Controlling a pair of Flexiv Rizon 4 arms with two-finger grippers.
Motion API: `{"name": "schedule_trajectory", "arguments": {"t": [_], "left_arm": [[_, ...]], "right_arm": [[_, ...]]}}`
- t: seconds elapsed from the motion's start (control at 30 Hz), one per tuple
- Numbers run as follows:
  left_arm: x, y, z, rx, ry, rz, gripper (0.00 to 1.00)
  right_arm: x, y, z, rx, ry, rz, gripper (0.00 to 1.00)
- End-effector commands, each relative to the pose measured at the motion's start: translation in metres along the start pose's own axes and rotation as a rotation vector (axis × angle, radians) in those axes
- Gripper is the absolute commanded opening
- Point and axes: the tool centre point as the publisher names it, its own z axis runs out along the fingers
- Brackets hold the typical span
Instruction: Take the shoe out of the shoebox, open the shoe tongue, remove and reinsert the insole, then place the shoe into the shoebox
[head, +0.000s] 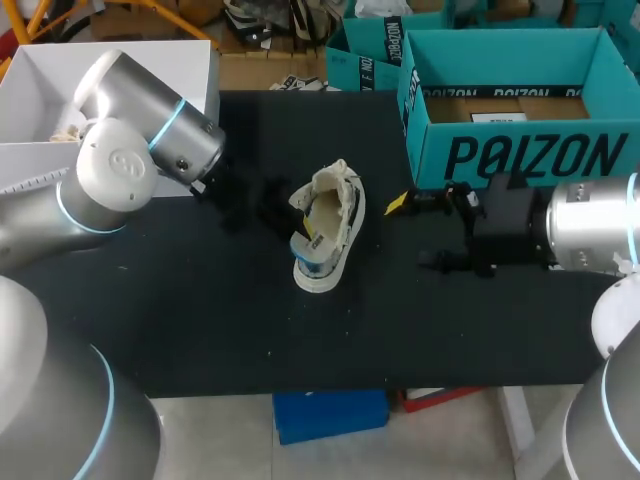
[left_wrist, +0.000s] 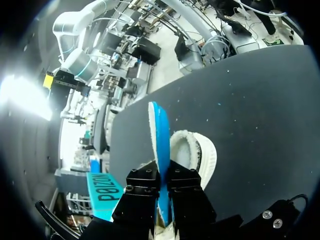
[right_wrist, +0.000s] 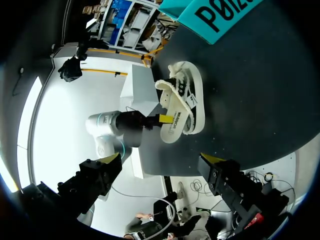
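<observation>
A white sneaker (head: 328, 235) lies on the black table (head: 200, 310), roughly in the middle. My left gripper (head: 298, 228) is at the shoe's left side. In the left wrist view its fingers (left_wrist: 145, 187) are shut on a thin insole (left_wrist: 159, 135), blue on one face and white on the other, which stands on edge out of the shoe (left_wrist: 200, 155). The right wrist view shows the left gripper (right_wrist: 161, 119) at the shoe (right_wrist: 182, 100). My right gripper (head: 415, 232) is to the shoe's right, apart from it, open and with nothing in it (right_wrist: 162, 160).
The teal shoebox (head: 520, 155) stands open at the back right, just behind my right gripper. A white box (head: 40, 90) sits at the back left behind my left arm. Bare table lies in front of the shoe.
</observation>
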Motion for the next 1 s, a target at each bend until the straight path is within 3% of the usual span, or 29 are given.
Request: {"name": "schedule_trajectory", "arguments": {"t": [0.03,0.43,1.0], "left_arm": [[0.001,0.005,0.004,-0.006,-0.002,-0.001,0.00],[0.000,0.016,0.012,-0.019,-0.012,-0.004,0.00],[0.002,0.042,0.021,-0.097,0.008,-0.008,0.00]], "right_arm": [[0.001,0.000,0.001,-0.001,-0.002,0.000,1.00],[0.001,0.000,0.001,-0.001,-0.002,0.000,1.00],[0.001,0.000,0.001,-0.001,-0.002,0.000,1.00]]}}
